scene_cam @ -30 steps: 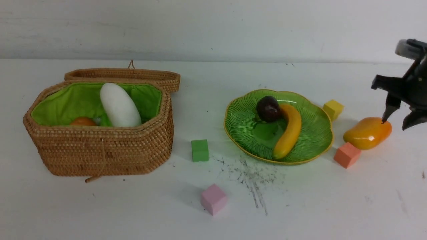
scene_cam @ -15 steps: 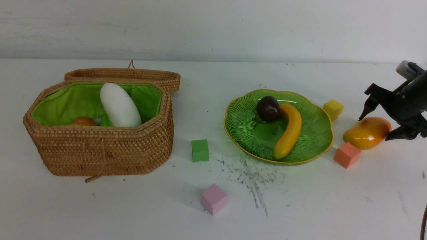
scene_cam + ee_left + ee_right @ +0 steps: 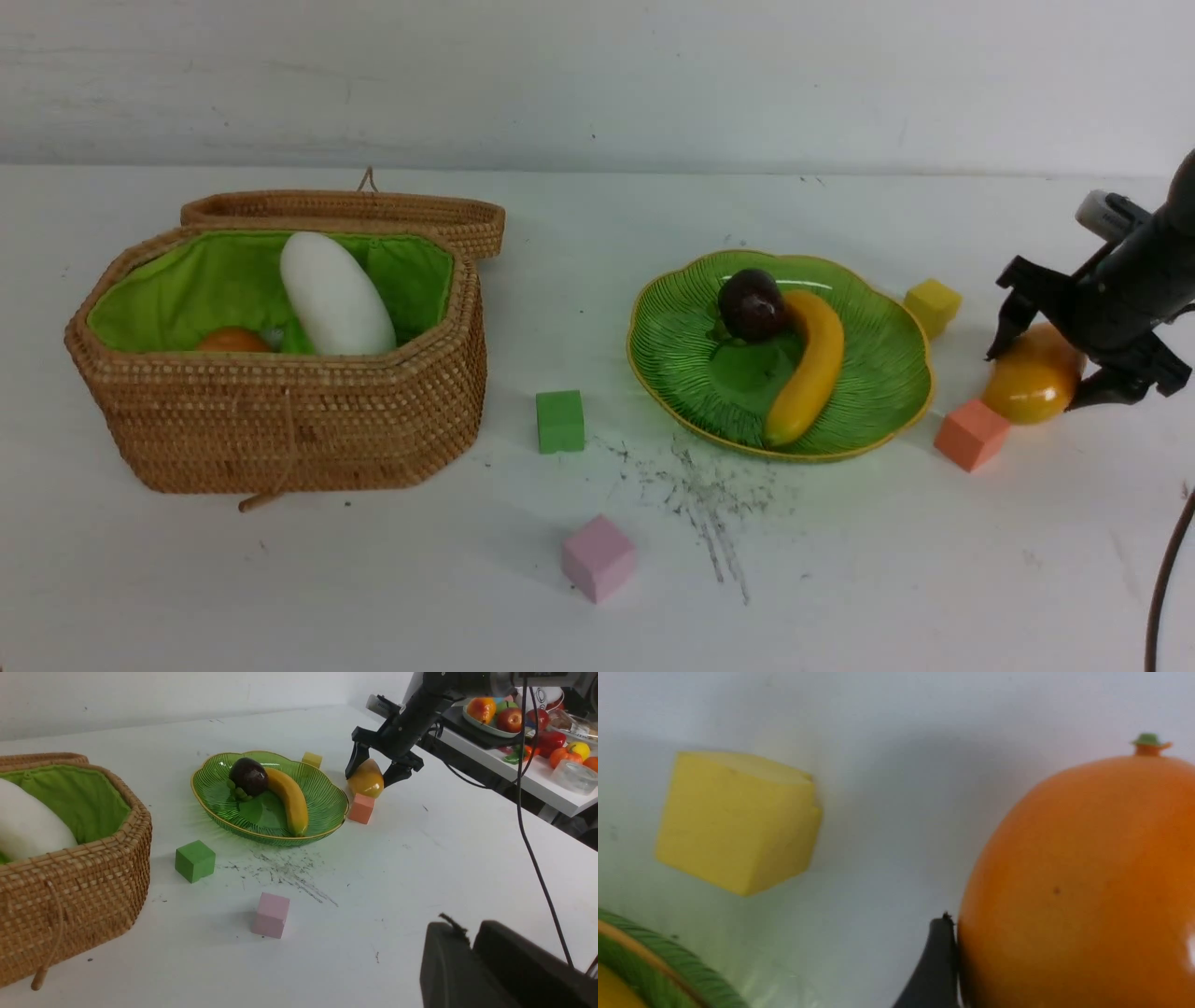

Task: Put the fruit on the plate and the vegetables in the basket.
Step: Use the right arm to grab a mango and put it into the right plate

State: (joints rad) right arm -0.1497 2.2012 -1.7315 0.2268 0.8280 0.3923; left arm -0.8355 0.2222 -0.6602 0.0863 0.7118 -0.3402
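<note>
The green plate (image 3: 681,345) holds the banana (image 3: 810,369) and the dark mangosteen (image 3: 752,303). To its right on the table lies the orange-yellow mango (image 3: 1032,383), and my right gripper (image 3: 1034,378) stands open astride it, one fingertip on each side. In the right wrist view one dark finger (image 3: 936,966) lies against the mango (image 3: 1078,882). The wicker basket (image 3: 280,420) at the left holds the white radish (image 3: 334,294) and an orange fruit (image 3: 231,341). My left gripper (image 3: 467,931) is shut and empty, well away from the mango (image 3: 366,780).
Foam cubes lie about: green (image 3: 560,422), pink (image 3: 598,557), salmon (image 3: 971,434) just in front of the mango, yellow (image 3: 932,305) behind the plate. The basket lid (image 3: 355,213) lies open behind it. A side bench with other produce (image 3: 514,714) stands beyond the right arm.
My right gripper has come down and leftward, opening wider, until its fingers straddle the mango. The mango has turned from lying lengthwise to nearly end-on. The left gripper has stayed put.
</note>
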